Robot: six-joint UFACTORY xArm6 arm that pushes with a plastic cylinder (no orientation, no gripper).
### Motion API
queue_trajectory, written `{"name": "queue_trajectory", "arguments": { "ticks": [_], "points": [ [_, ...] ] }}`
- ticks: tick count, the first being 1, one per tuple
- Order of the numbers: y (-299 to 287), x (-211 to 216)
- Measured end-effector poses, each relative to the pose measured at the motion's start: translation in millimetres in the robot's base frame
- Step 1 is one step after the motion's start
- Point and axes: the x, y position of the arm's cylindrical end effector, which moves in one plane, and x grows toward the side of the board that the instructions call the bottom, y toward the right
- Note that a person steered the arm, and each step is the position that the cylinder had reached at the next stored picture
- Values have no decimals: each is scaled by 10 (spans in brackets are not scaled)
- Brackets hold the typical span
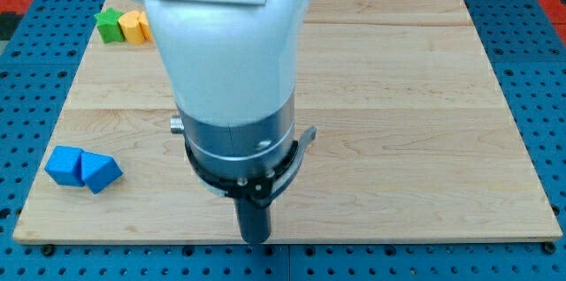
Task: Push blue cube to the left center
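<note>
Blue cube (63,165) down near the board's bottom-left corner, touching a blue wedge-like block (101,172) on its right side, both close to the left edge and below that edge's middle. Far off toward the view's left from my tip (256,239), which sits at the bottom edge near its centre, touching no block (no claw here to open or close, only a bare rod). Likely approach from below the cube, then a push up along the left edge

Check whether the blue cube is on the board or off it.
On, just. The blue cube sits at the wooden board's left edge, touching a blue triangular block. My tip is well right.
</note>
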Motion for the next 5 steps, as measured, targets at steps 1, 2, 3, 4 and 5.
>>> {"name": "queue_trajectory", "arguments": {
  "ticks": [1,2,3,4,5],
  "points": [
    [-9,6],
    [-468,5],
    [-1144,-103],
    [-1633,-252],
    [-2003,-367]
  ]
}}
